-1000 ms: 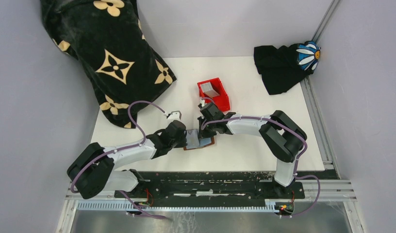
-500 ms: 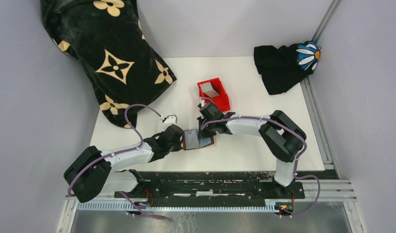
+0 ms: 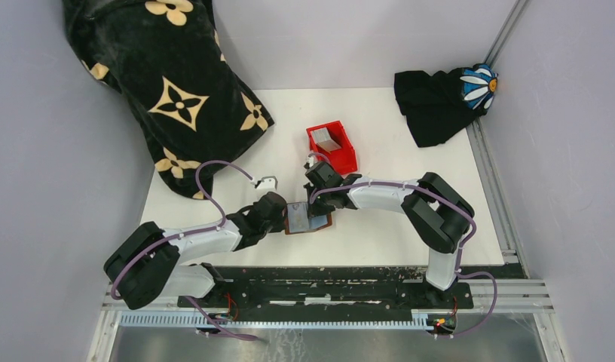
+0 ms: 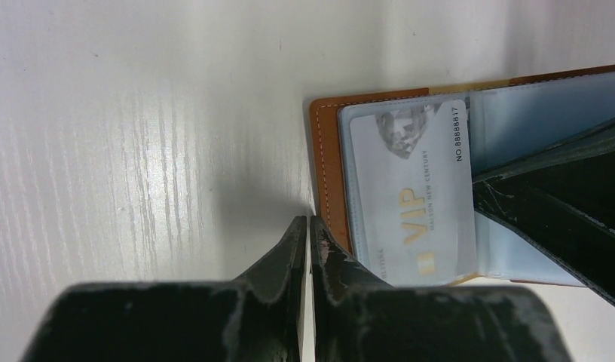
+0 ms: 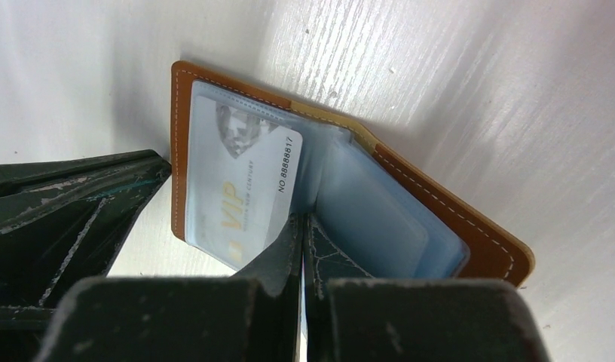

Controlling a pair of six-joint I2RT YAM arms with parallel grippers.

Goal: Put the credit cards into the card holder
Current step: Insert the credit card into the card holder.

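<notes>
The brown card holder (image 3: 310,219) lies open on the table, its clear sleeves up. A silvery VIP credit card (image 4: 410,192) sits in the left sleeve and also shows in the right wrist view (image 5: 237,185). My left gripper (image 4: 308,225) is shut and empty, its tips just beside the holder's left edge (image 4: 325,162). My right gripper (image 5: 301,224) is shut, with its tips pressed on the fold between the sleeves of the holder (image 5: 440,215). More grey cards (image 3: 329,143) stand in the red bin (image 3: 342,154).
The red bin stands just behind the holder. A black flowered cloth (image 3: 169,83) covers the back left, and a black cloth with a daisy (image 3: 448,94) lies at the back right. The table's front edge (image 3: 327,264) is close in front of the grippers.
The left gripper drew back from the card to the left, then came a little forward to the holder's edge. The card now lies flat in the sleeve. The right gripper barely moved.
</notes>
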